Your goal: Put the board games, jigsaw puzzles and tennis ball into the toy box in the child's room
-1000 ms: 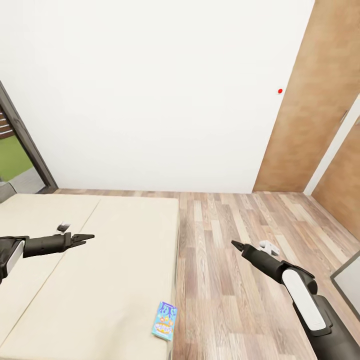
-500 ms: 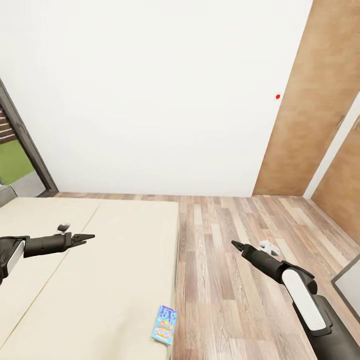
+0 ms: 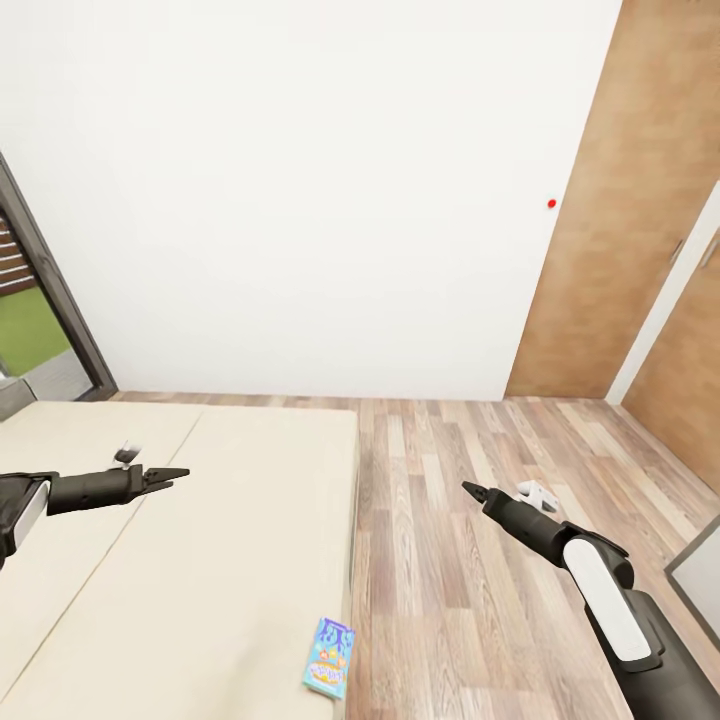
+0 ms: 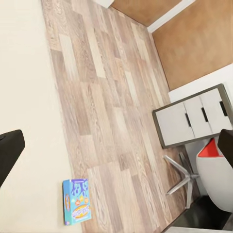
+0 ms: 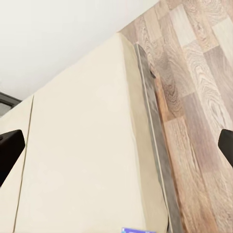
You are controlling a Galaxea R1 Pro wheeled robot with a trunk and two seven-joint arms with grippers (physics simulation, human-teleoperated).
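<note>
We take the bed [image 3: 200, 560] as our landmark. Above its left half hangs our left end effector [image 3: 176, 473], its fingers wide apart and pinching nothing; in its own wrist view the two fingers sit at opposite edges of the picture. Just behind that end effector a small white and dark item [image 3: 127, 453] is part of our left arm, its wrist camera mount. At the bed's near right edge, close to the floor side, rests the small teal-blue board game [image 3: 329, 657], lying flat; it also shows in the left wrist view [image 4: 77, 201]. Right of the bed runs the wood-plank floor [image 3: 450, 560], and over it hangs our right end effector [image 3: 470, 489], empty, its fingers likewise wide apart. Beside it sits a small white part of our right arm, its wrist camera mount.
</note>
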